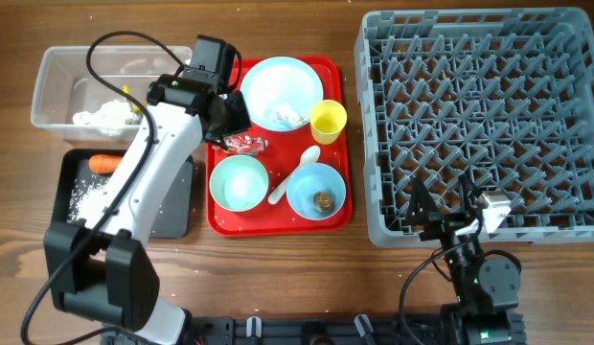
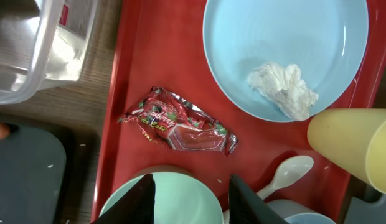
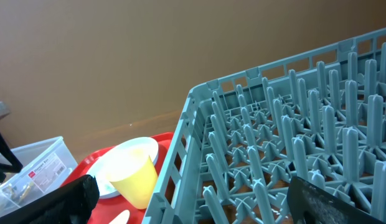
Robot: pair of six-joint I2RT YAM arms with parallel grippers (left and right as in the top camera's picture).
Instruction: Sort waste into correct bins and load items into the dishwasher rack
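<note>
A red and silver wrapper (image 2: 177,127) lies on the red tray, just ahead of my left gripper (image 2: 193,202), which hangs open and empty over the tray. In the overhead view the left gripper (image 1: 232,123) is above the wrapper (image 1: 245,145). A crumpled tissue (image 1: 289,117) rests on the light-blue plate (image 1: 278,81). The yellow cup (image 1: 328,120), white spoon (image 1: 295,172) and blue bowl (image 1: 311,182) holding a brown lump (image 1: 323,200) are also on the tray. My right gripper (image 1: 441,206) stands open at the near edge of the grey rack (image 1: 489,115).
The clear tub (image 1: 59,81) at the far left holds white tissues (image 1: 105,117). Below it the black tray (image 1: 77,216) holds a carrot (image 1: 104,163) and loose rice (image 1: 86,196). The red serving tray (image 1: 340,77) lies between these bins and the rack.
</note>
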